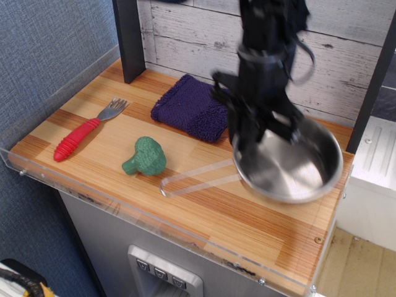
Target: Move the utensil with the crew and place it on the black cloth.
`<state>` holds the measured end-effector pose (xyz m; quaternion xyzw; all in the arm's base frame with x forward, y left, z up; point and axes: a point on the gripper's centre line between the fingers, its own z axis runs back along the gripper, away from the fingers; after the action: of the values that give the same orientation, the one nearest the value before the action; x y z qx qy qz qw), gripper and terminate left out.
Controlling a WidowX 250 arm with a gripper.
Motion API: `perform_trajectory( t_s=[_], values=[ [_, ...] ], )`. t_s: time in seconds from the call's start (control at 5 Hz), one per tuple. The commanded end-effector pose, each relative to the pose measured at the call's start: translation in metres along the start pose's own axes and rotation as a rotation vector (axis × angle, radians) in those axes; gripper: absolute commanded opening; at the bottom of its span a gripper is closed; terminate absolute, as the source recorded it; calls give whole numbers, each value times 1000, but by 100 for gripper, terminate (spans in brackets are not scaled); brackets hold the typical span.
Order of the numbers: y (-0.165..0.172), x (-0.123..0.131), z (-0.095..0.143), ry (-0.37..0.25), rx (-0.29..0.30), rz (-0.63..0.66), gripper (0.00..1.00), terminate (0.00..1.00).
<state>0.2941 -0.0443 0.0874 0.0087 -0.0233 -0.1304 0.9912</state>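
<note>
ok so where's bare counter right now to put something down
The front right corner of the counter, below the lifted pan, is bare wood. So is the strip between the fork and the purple cloth, and the left back corner by the dark post. It is crowded mid-right: the pincer grips the pan, whose handle reaches toward the broccoli.
</note>
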Motion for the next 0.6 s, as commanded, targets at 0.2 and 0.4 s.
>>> perform_trajectory(
  t_s=[0.2, 0.4],
  values=[
    [107, 0, -18, -23, -92, 148, 0, 0],
    [149, -10, -31, -7, -127, 221, 0, 0]
  ],
)
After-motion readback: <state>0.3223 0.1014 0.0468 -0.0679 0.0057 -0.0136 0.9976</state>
